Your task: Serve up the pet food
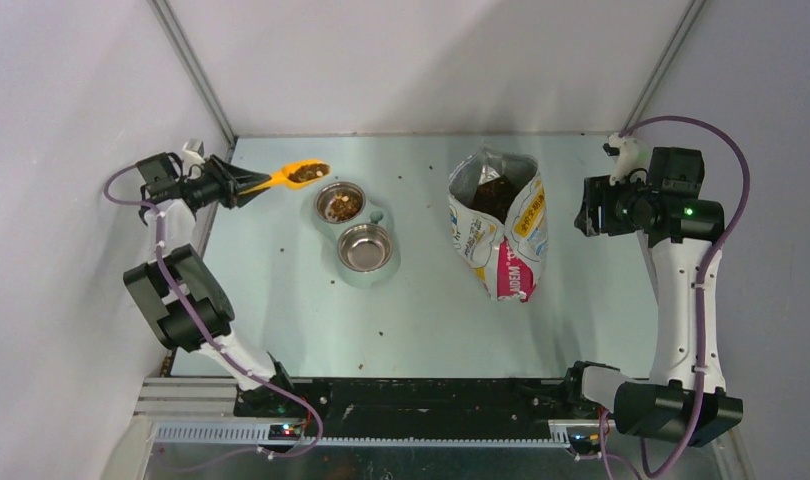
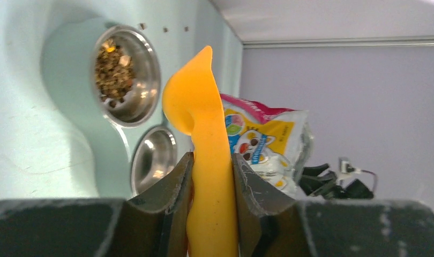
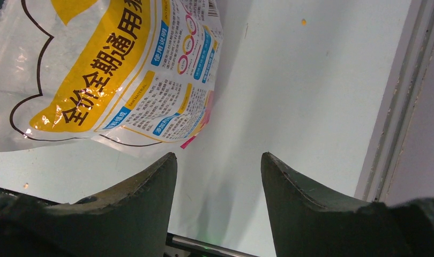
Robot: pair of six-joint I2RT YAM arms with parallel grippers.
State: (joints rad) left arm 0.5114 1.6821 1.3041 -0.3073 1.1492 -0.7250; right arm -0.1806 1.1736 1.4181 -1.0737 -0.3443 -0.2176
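in the left wrist view the scoop (image 2: 204, 107) shows only its orange back and edge, so its load is hidden there, and the handle's lower end disappears between the dark fingers (image 2: 174, 182). the right wrist view cuts the bag (image 3: 97, 69) off at the top and left. from above, the bag's open mouth is dark and its contents are hard to make out.

the pet food (image 1: 308, 173) lies as a small brown heap in the scoop's cup, stretched along the scoop. the scoop's long axis runs left to right, with the cup end pointing right, just beside the far-left rim of the far bowl (image 1: 339, 205). more kibble sits in that bowl.

the left gripper (image 1: 249, 183) is clamped on the scoop handle. the right gripper (image 3: 219, 160) stands with jaws apart, holding nothing, near the bag's right side.
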